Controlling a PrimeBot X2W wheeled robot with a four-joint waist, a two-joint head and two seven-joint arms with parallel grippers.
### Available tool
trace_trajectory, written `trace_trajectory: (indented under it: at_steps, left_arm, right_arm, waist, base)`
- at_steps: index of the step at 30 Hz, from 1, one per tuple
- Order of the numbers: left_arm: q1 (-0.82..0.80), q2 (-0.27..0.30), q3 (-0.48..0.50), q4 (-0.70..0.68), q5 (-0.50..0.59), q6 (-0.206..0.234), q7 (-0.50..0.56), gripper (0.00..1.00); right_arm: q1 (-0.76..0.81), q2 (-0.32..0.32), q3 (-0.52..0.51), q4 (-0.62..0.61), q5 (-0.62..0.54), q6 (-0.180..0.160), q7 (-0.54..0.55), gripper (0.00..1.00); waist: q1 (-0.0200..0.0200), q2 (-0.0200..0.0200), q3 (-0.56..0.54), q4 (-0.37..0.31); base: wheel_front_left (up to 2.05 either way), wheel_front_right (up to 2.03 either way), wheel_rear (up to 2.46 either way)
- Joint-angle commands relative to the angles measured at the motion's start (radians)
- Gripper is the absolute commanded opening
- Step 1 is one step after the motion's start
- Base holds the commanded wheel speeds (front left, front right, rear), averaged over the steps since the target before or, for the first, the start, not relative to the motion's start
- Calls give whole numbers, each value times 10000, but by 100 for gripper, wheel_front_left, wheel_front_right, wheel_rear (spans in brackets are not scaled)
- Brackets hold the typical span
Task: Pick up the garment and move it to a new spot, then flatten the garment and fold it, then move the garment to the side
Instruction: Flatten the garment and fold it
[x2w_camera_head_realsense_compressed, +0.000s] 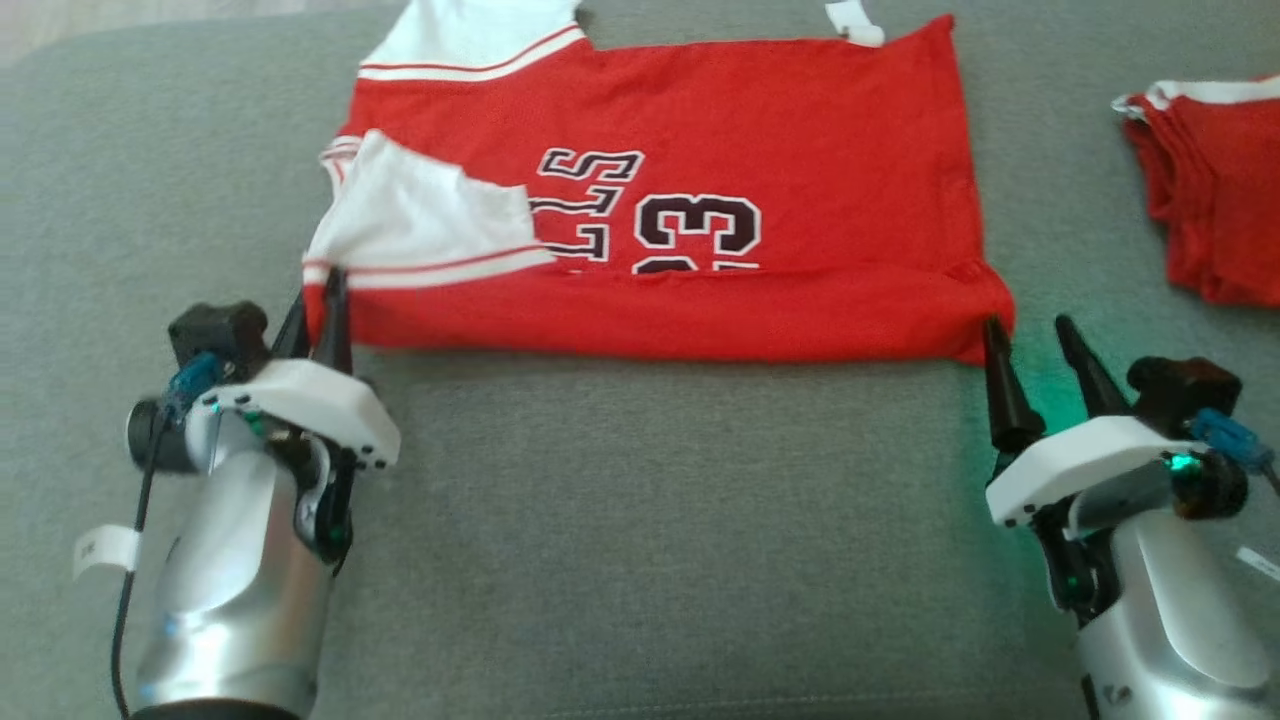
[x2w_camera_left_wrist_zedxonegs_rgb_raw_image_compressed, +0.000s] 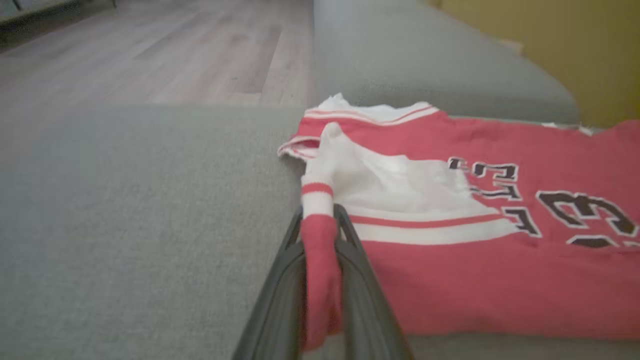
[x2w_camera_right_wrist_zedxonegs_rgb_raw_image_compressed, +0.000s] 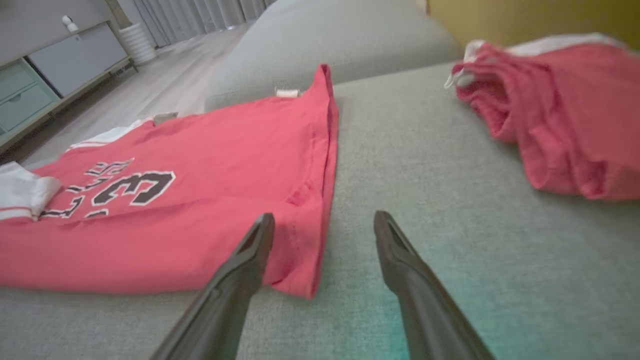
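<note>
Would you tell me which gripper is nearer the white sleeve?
Left. The left gripper grips the jersey right beside the sleeve; the right gripper stands open at the opposite corner.

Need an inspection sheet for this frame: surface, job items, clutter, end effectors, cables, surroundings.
Surface: grey sofa cushion, flat.
Job's things: red jersey spread out, its near edge folded over the lower part of the print, and a white sleeve folded inward.
Clutter: second red garment, bunched, to the robot's right.
End effectors: left end effector shut on the jersey's near left corner; right end effector open at the near right corner, gripping nothing.
Cables: black cable hangs along the left arm.
Surroundings: wood floor, yellow wall, cabinet with drawers.
</note>
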Motion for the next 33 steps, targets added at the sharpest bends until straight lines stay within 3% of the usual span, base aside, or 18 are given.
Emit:
trace_trajectory:
  at_steps: [1,7,11,15,16,17,25,33]
  left_arm:
    - [-30,203,316,-567,96,-46,-131,0]
    - [553,13,127,-2114,337,-335,-133,0]
    - [713,-64,18,-2433,452,-435,-134,0]
    - [763,-122,-88,-2458,526,-500,-134,0]
    - [774,-130,-92,-2442,540,-508,-134,0]
    - [791,-136,-87,-2410,556,-511,-134,0]
    - [1076,-108,46,-1880,612,-514,-135,0]
    - [1551,-84,81,-1483,557,-586,-135,0]
  right_arm:
    - [-459,108,126,-142,17,-9,119,100]
    - [-916,400,-272,942,279,-9,743,100]
    - [-1275,521,-706,1825,571,-9,1157,100]
    - [-1563,561,-521,2361,569,-9,1275,100]
    - [-1605,565,-428,2429,532,-9,1227,45]
    - [-1633,568,-349,2470,450,-9,1123,0]
    - [-1689,247,-155,2520,-232,-9,459,0]
    - [-1175,-522,82,1944,131,-9,832,0]
  waist:
    - [0,-1,-22,145]
    - [0,-1,24,510]
    - [0,-1,77,649]
    - [0,-1,96,702]
    - [0,-1,82,699]
    - [0,-1,55,689]
    - [0,-1,-421,481]
    - [0,-1,-1210,302]
  base:
    - [0,0,0]
    - [0,0,0]
    - [0,0,0]
    - [0,0,0]
    - [0,0,0]
    - [0,0,0]
    - [0,0,0]
    - [0,0,0]
